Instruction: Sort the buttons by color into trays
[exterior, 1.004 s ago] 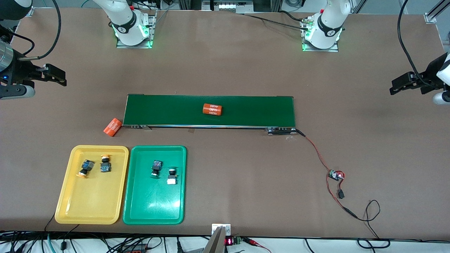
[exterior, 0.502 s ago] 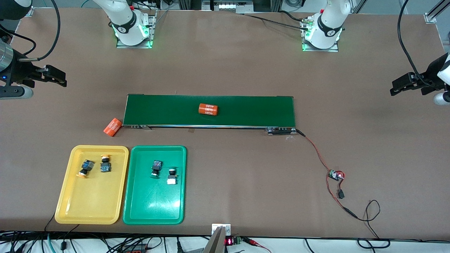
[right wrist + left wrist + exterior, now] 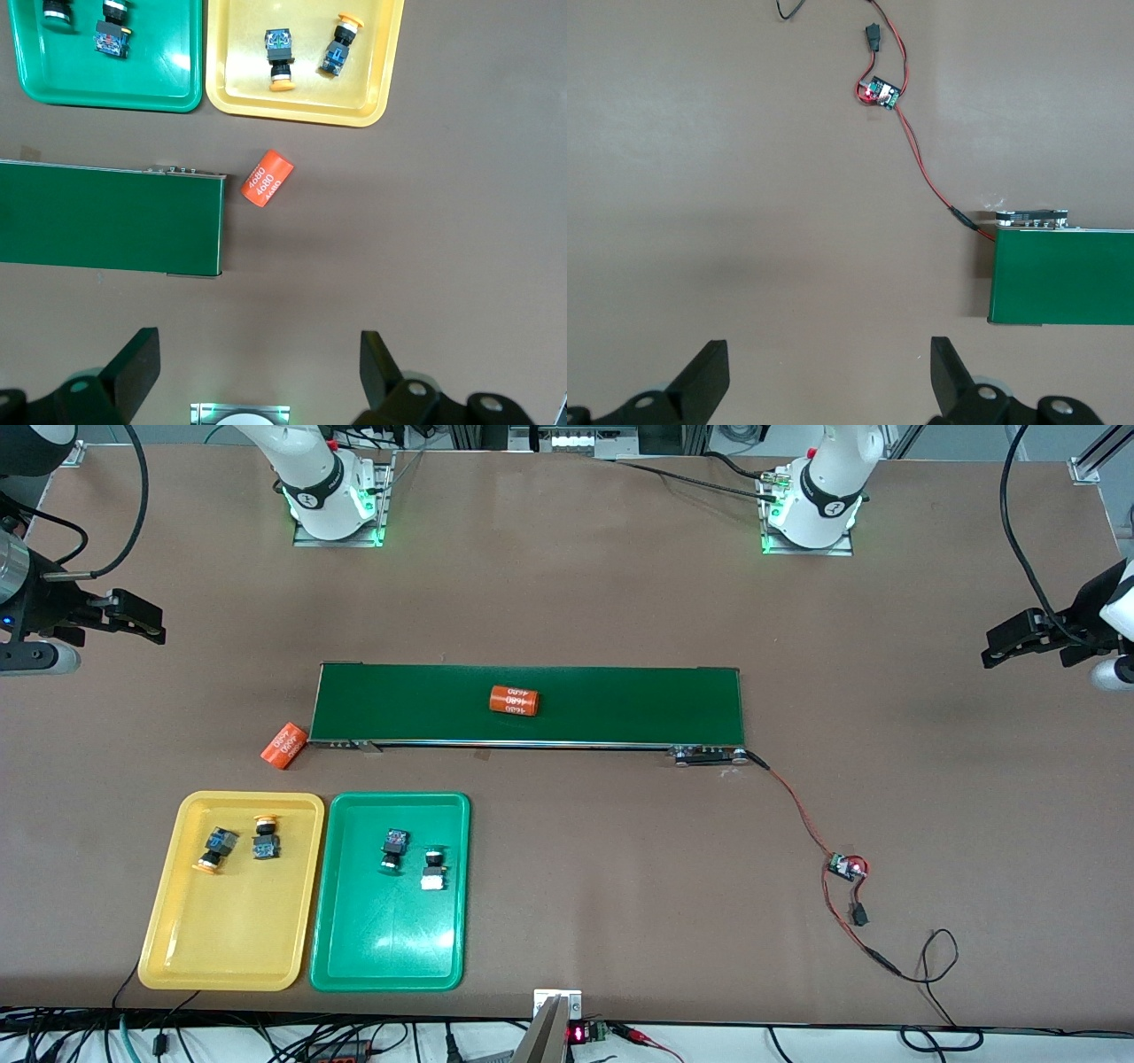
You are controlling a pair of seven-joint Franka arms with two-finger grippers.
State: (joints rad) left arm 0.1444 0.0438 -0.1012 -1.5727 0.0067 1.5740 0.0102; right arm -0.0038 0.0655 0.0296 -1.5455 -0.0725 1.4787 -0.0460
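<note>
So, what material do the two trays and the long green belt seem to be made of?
Yellow tray and green tray: probably glossy moulded plastic, given the soft reflections and rounded rims.
Conveyor belt: a matte dark-green sheet, perhaps rubber or coated fabric; it shows no shine.

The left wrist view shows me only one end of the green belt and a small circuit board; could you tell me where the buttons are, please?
Observer: All four are in the trays: the yellow-capped buttons lie in the yellow tray, the other two buttons in the green tray.
Operator: Thank you. My left claw hangs open over bare table; where is the right claw?
Observer: The right claw is open and holds nothing, above the table off the right arm's end of the belt.
Operator: Is anything on the belt?
Observer: One orange cylinder lies on it; a second cylinder lies on the table beside the belt's end toward the right arm.
</note>
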